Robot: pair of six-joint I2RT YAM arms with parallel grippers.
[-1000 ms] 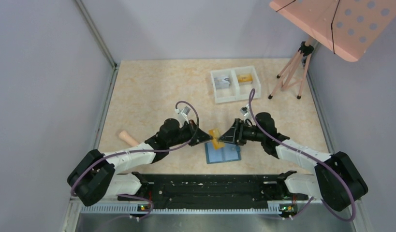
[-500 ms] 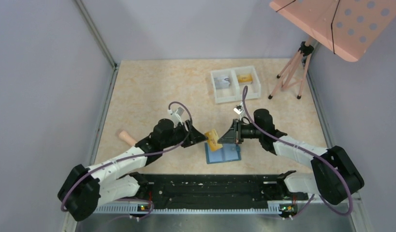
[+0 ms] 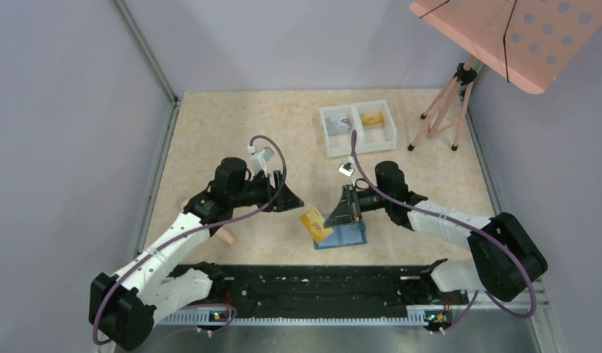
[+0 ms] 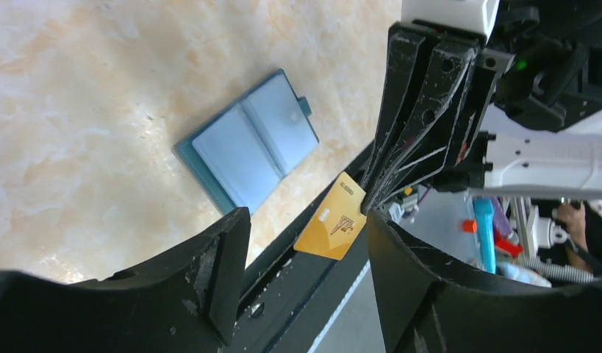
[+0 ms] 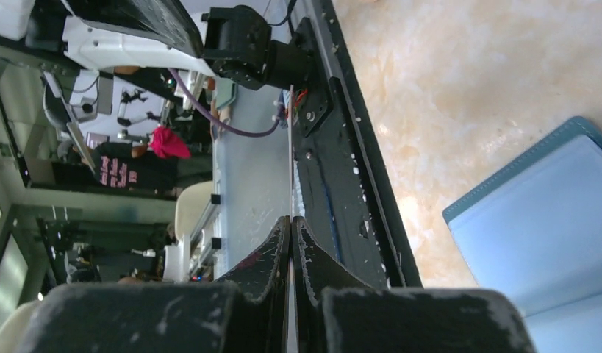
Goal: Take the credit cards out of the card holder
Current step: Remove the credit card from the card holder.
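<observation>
We take the card holder (image 3: 350, 236) as our landmark. It lies open and flat on the desk (image 3: 231, 132), close to the black rail (image 3: 312, 283) at the near edge. Its lighter blue pockets face up and the small snap tab (image 4: 305, 107) sticks out from one edge. In the overhead view, part of it is hidden beneath the right pincer (image 3: 329, 219).

The right pincer is closed on the orange-gold card (image 3: 314, 224), gripping it by one edge. The card is clear of the holder, lifted off the desk and hanging tilted just off the holder's left side. The left wrist view shows it touching nothing but the two black fingers (image 4: 411, 125) that pinch it. From the right wrist view we see those fingers pressed together with only the card's thin edge between them.

The left pincer (image 3: 298, 202) stands partly open with nothing in it. It hovers to the left of the holder and a little farther from the rail, near the held card but apart from it.

Well beyond the holder, on the far side, sits a white tray (image 3: 360, 151) with two compartments. A greyish card (image 3: 340, 123) lies in the left one and another orange-gold piece (image 3: 371, 118) in the right one. A pale wooden peg (image 3: 226, 237) lies well to the holder's left, partly under the left arm (image 3: 165, 246).
</observation>
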